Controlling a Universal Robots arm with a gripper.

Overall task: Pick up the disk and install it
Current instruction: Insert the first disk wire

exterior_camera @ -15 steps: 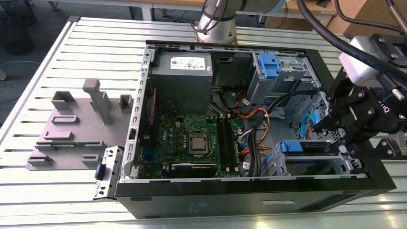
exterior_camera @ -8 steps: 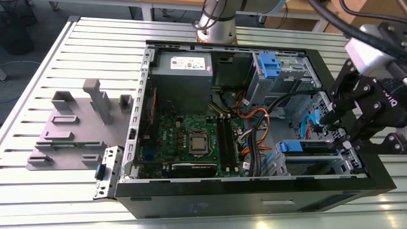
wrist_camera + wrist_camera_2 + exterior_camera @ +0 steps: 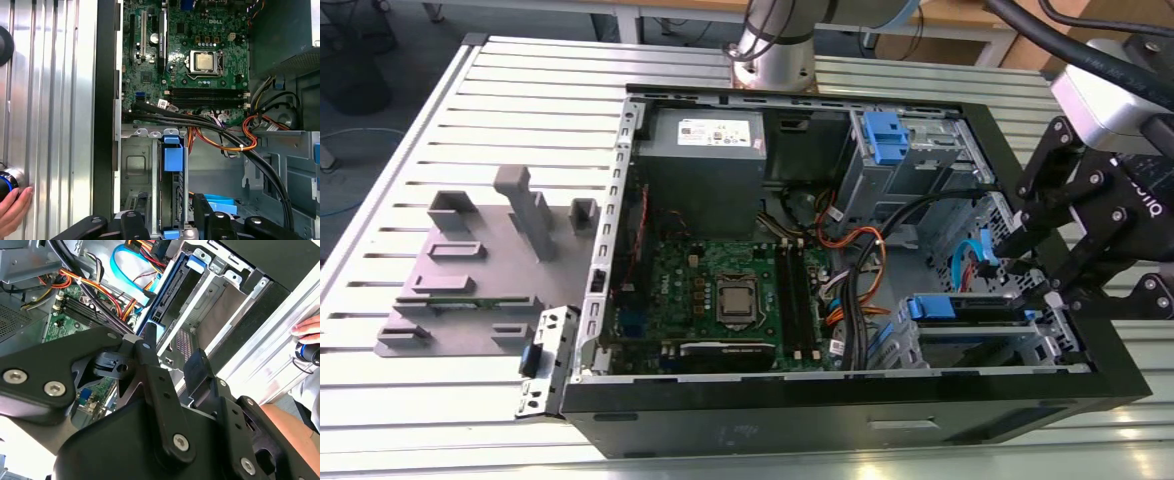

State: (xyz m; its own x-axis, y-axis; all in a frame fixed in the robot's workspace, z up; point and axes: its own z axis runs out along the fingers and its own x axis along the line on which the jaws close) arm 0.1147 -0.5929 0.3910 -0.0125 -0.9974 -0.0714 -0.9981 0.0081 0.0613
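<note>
Disk [image 3: 171, 192] on edge in metal drive bay [image 3: 135, 170] of open computer case [image 3: 854, 405]; dark flat body, blue plastic frame. First wrist view: disk edge-on between black fingers [image 3: 205, 212]. Exterior view: grey slotted stand [image 3: 480, 260] on table, right beside case. Gripper [image 3: 169, 215] spread wider than disk, straddling it, gap each side, grasping nothing. Green motherboard [image 3: 200, 60], orange and black cables [image 3: 235, 142] beside bay. Hand [image 3: 12, 210] on ribbed metal table [image 3: 50, 100].

The disk [image 3: 172, 190] (edge-on) is partly hidden behind the gripper [image 3: 169, 216].
</note>
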